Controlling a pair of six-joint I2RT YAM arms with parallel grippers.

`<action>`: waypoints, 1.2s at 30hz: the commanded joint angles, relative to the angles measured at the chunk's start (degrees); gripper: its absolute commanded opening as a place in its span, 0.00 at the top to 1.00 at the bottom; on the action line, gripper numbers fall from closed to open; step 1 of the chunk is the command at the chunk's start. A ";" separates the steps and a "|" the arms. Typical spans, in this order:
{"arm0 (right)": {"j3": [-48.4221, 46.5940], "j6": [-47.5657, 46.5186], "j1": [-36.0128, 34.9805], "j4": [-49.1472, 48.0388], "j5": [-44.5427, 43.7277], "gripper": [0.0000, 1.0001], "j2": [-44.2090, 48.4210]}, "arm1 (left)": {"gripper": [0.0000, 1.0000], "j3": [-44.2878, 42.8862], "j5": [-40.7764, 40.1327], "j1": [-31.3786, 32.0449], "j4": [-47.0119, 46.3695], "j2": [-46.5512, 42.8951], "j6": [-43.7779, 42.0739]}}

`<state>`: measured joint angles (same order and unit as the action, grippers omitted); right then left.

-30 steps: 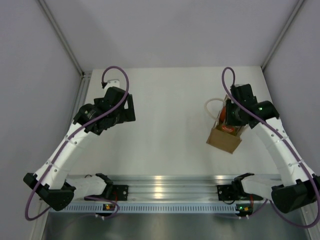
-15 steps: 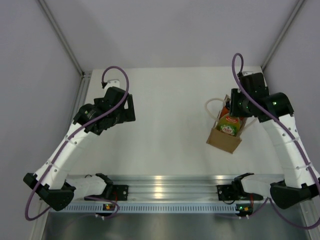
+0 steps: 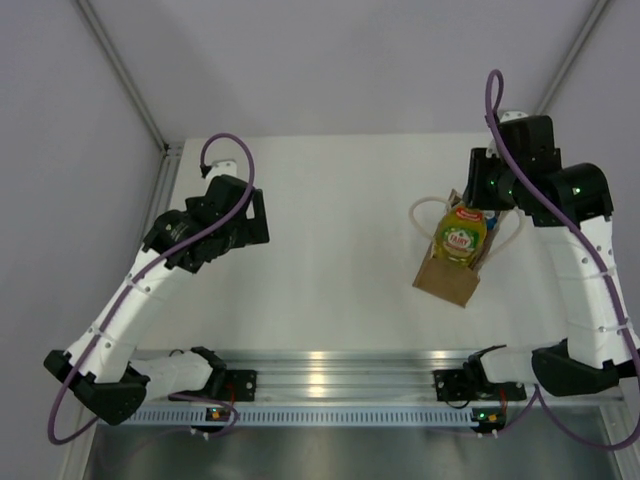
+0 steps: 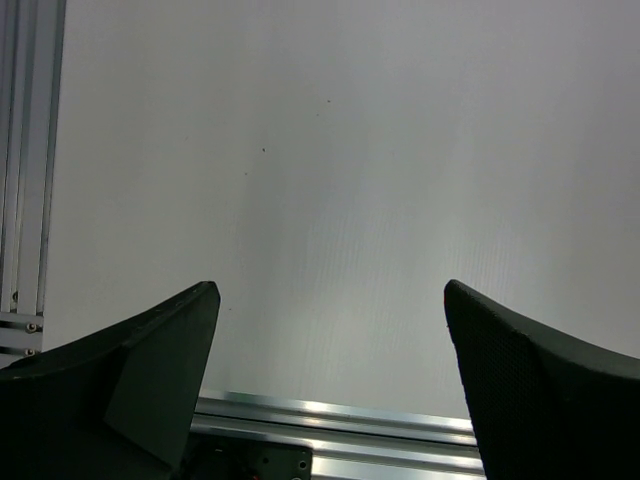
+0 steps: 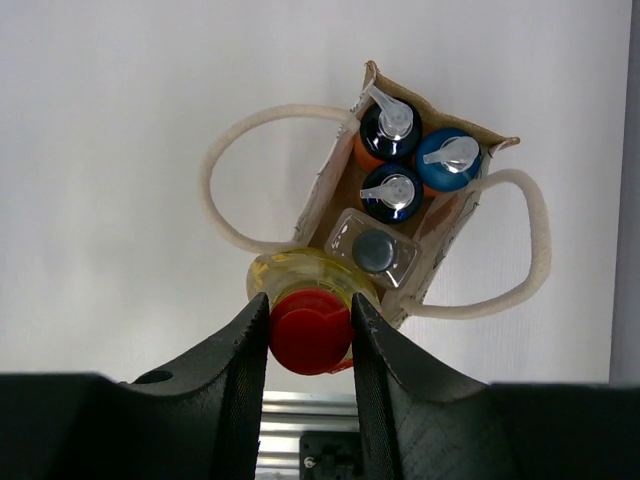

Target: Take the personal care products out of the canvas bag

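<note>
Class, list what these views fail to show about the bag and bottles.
- Top view: the fine print on the yellow-green bottle is too small to read; whether its base clears the canvas bag is unclear.
- Right wrist view: bag walls hide the blue-topped bottles below their tops; the right gripper and red cap hide the held bottle's base.
- Left wrist view: only the left gripper and table; bag outside frame.

We see bright, even light on the counter (image 3: 340, 250), glare along the rail (image 3: 320, 362), and soft-edged fingers (image 4: 530, 390) on the left tool (image 4: 330, 292).
</note>
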<state>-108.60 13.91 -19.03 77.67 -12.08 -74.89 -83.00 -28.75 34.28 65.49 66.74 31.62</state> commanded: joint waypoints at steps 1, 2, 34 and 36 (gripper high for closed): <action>-6.53 -1.08 -0.92 -1.56 0.82 1.00 -0.42 | 0.02 0.38 -0.69 -0.01 -2.21 -1.88 0.38; -7.24 -1.08 -0.92 -1.29 0.91 1.00 -0.69 | 0.02 0.47 -0.60 -0.01 -2.21 -1.88 0.46; -16.74 6.04 -24.29 -9.89 -8.05 1.00 -14.13 | 0.02 3.20 -0.78 -0.01 -2.21 -5.39 2.22; -16.91 6.13 -25.00 -11.39 -8.23 1.00 -16.15 | 0.02 3.46 -0.95 0.08 -2.21 -5.57 2.31</action>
<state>-121.30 18.70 -42.06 77.36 -17.39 -89.89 -79.94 -28.77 34.28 65.49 62.59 33.12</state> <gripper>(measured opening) 0.335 0.984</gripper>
